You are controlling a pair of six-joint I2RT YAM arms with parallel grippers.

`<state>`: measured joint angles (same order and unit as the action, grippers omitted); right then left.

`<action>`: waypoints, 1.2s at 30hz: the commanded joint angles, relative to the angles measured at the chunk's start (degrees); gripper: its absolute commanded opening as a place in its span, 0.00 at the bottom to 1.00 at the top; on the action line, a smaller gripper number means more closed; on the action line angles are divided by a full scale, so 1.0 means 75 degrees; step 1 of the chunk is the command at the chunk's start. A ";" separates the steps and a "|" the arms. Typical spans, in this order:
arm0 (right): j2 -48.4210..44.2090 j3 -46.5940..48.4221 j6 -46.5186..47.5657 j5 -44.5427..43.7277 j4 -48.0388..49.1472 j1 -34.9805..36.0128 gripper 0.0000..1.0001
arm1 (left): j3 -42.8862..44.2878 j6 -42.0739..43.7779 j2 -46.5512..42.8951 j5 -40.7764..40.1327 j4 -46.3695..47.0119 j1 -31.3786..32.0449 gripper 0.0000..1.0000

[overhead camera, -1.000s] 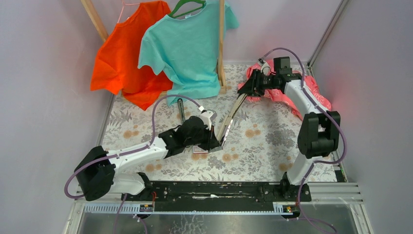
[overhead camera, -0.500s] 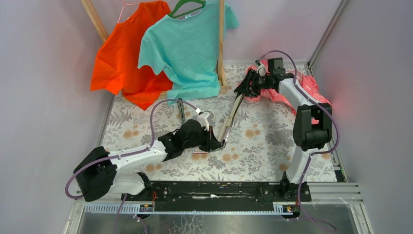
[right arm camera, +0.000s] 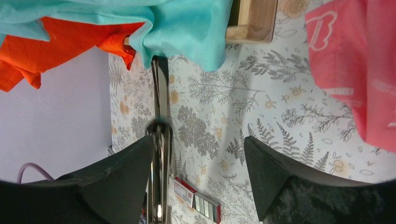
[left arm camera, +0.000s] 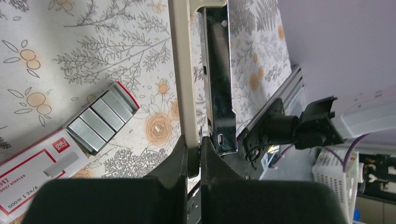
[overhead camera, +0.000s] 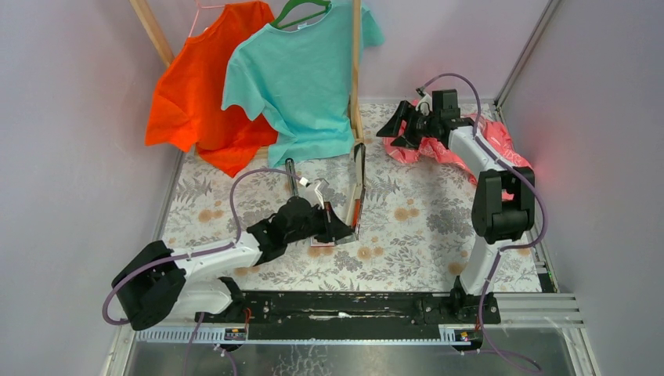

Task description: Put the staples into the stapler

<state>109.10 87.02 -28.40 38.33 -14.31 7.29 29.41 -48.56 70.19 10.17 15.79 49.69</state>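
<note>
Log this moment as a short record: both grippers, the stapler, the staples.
left gripper: shut on the stapler, clamped on its cream arm
right gripper: open, holding nothing, apart from the stapler, near the pink cloth
stapler state: swung open, metal track exposed
staples: grey strips in their opened box on the tablecloth, beside the stapler, in neither gripper
</note>
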 commanded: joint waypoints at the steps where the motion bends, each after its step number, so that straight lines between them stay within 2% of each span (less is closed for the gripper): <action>1: -0.1172 -0.0727 -0.0141 -0.0136 0.0543 0.0259 0.79 | -0.0122 -0.0601 -0.0192 -0.0550 0.1828 -0.0237 0.00; 6: -0.2218 -0.2071 -0.0281 -0.0245 0.0961 0.0633 0.83 | -0.0107 -0.0922 0.0049 -0.0766 0.2147 -0.0327 0.00; 14: -0.3231 -0.3497 -0.0836 -0.0831 0.1797 0.1423 0.85 | 0.0041 -0.1010 0.0154 -0.1123 0.2246 -0.0366 0.00; 19: -0.3210 -0.3874 -0.1118 -0.0882 0.2325 0.1779 0.85 | 0.0044 -0.1124 0.0256 -0.1130 0.2438 -0.0368 0.00; 29: -0.2749 -0.3676 -0.1264 -0.1011 0.2571 0.2337 0.78 | 0.0080 -0.1272 0.0403 -0.1090 0.2639 -0.0362 0.00; 36: -0.2539 -0.3661 -0.1232 -0.1005 0.2564 0.2554 0.67 | 0.0137 -0.1440 0.0486 -0.1106 0.2666 -0.0369 0.00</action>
<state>89.86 57.87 -37.60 31.88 2.33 25.15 27.94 -59.13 73.78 3.49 26.17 47.44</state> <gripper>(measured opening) 0.691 0.074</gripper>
